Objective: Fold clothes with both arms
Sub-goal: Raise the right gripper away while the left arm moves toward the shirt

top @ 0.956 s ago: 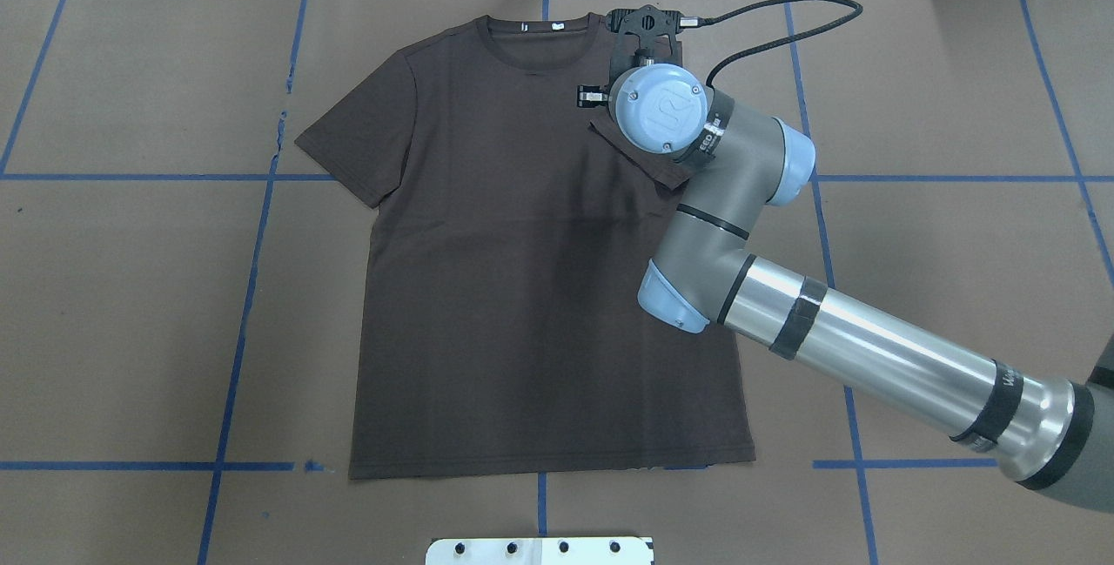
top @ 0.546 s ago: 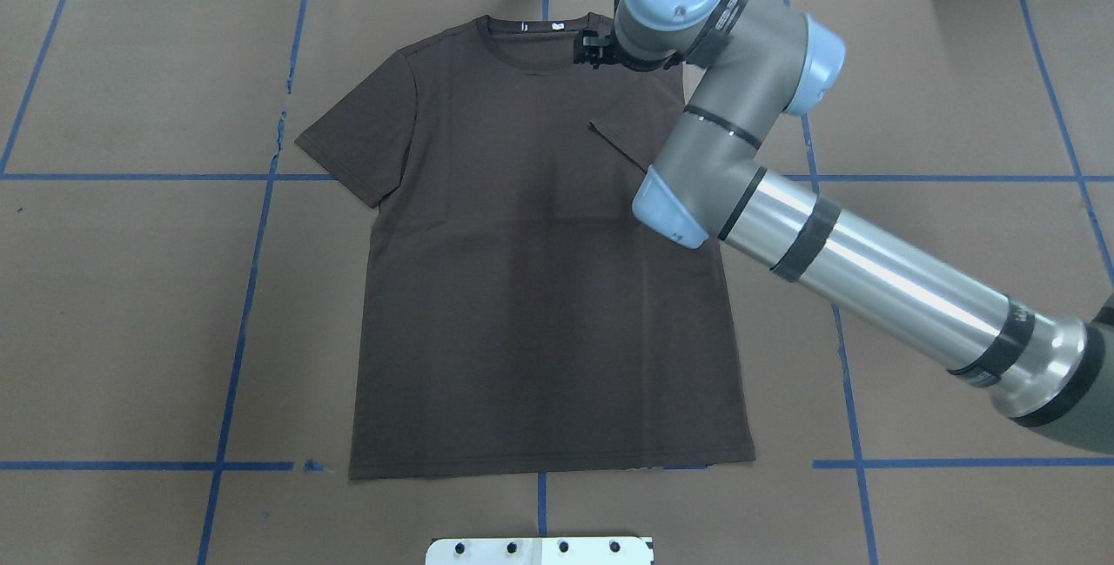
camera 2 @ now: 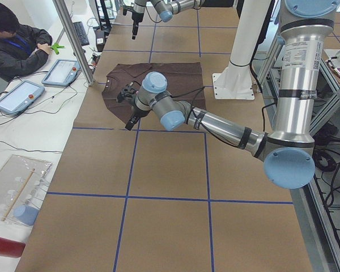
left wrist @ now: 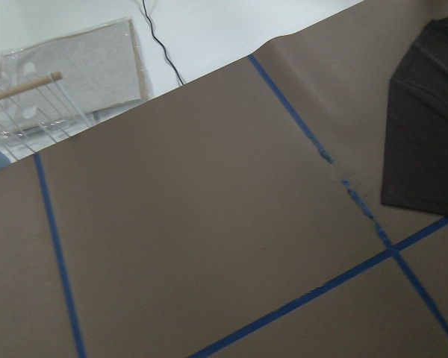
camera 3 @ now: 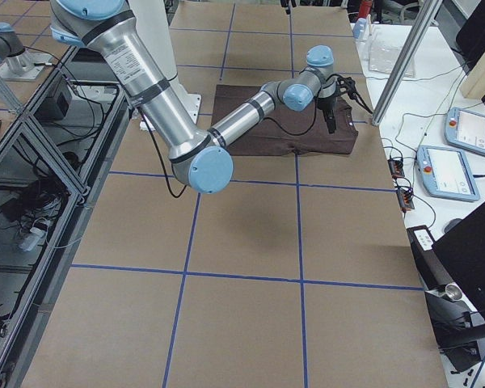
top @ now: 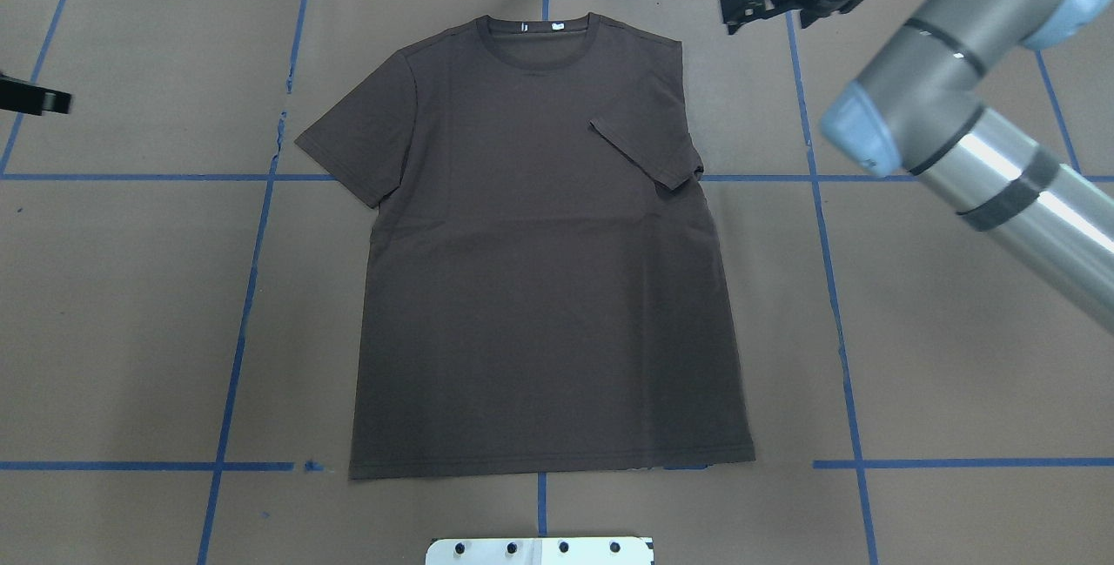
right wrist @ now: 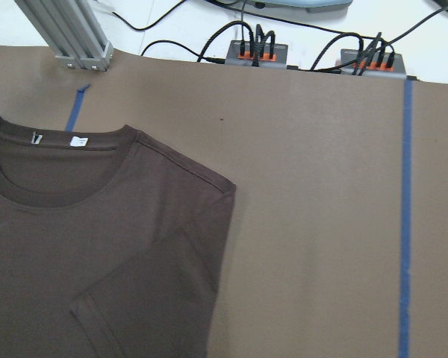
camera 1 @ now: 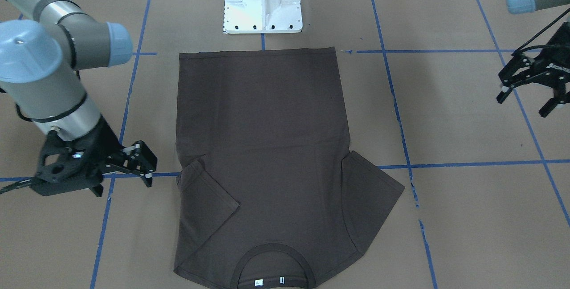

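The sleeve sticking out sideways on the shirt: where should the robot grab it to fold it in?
Probably the outer hem of the spread sleeve, near its corner, coming in from the robot's left. It lies flat on the table, pointing that way, clear of the T-shirt body, and the open left gripper is on that side.
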